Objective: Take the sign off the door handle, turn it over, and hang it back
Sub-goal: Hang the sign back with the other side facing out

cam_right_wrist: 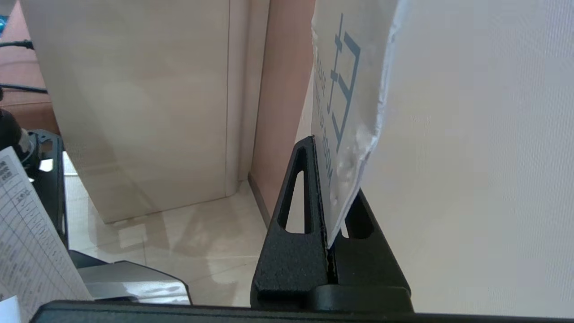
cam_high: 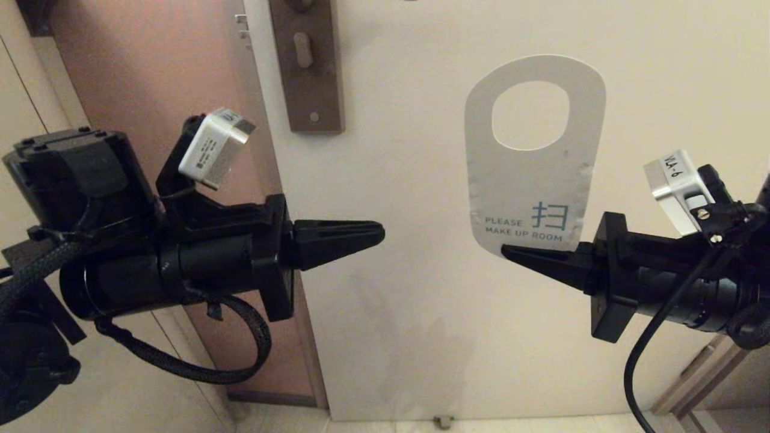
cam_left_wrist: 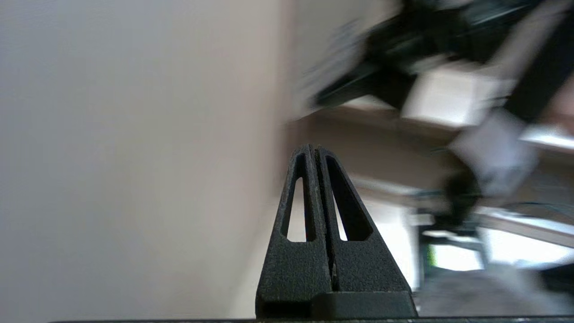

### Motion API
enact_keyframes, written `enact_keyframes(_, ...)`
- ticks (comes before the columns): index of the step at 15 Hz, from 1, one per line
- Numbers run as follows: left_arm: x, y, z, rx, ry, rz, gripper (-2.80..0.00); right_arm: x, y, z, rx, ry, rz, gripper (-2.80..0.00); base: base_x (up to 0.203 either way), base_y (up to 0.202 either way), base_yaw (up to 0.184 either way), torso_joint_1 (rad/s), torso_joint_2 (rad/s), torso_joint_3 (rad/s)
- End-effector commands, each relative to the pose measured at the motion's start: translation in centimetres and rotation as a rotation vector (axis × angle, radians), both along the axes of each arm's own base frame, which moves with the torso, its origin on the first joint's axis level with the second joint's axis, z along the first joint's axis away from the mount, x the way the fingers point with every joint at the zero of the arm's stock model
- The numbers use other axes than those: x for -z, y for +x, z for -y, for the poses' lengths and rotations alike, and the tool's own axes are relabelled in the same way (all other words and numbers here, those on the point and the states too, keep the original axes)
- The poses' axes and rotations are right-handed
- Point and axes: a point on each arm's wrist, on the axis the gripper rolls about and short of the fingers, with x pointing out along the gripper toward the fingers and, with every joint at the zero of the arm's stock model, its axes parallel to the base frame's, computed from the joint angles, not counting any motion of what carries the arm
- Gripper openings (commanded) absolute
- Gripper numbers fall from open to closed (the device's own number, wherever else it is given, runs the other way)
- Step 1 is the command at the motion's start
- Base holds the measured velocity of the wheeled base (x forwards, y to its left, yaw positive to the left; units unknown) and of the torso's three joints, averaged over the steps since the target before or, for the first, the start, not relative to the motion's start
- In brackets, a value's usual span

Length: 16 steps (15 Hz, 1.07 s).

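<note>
Right claw (cam_high: 511, 251) pinches the sign's (cam_high: 532, 180) lower edge, a light, bendable card; left claw (cam_high: 376, 233) clenched, empty.

Sign (cam_high: 529, 180) – white face, teal-blue "PLEASE MAKE UP ROOM" lettering plus a teal character. Door (cam_high: 421, 240) cream, backplate (cam_high: 307, 72) dark brown. Both grippers – left (cam_high: 379, 233), right (cam_high: 508, 249) – matte black. Wall panel beside the door (cam_high: 150, 60) pinkish-brown.
</note>
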Motion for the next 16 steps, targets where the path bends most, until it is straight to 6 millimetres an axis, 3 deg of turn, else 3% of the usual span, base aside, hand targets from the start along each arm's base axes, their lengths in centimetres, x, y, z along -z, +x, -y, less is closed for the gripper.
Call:
enact_keyframes(1, 0.6, -0.8, -0.8, -0.117, 0.021, 0.023, -2.80, 0.2, 0.2, -0.1, 0.008, -0.003, -0.002, -2.80, 0.000, 0.000, 0.000, 0.000, 0.00, 0.000)
enact_keyframes(6, 1.5, -2.8, -3.8, -0.459, 0.080, -0.033, -2.80, 0.2, 0.8, -0.3, 0.057, 0.003, 0.019, -2.80, 0.000, 0.000, 0.000, 0.000, 0.00, 0.000)
enact_keyframes(11, 3.1, -3.9, -8.9, -0.705, 0.101, -0.070, -2.80, 0.1, 1.3, -0.4, 0.085, 0.009, 0.036, -2.80, 0.000, 0.000, 0.000, 0.000, 0.00, 0.000)
enact_keyframes(16, 5.7, -8.0, -13.3, -0.950, 0.094, -0.103, -2.80, 0.5, 2.2, -0.8, 0.112, 0.016, 0.057, -2.80, 0.000, 0.000, 0.000, 0.000, 0.00, 0.000)
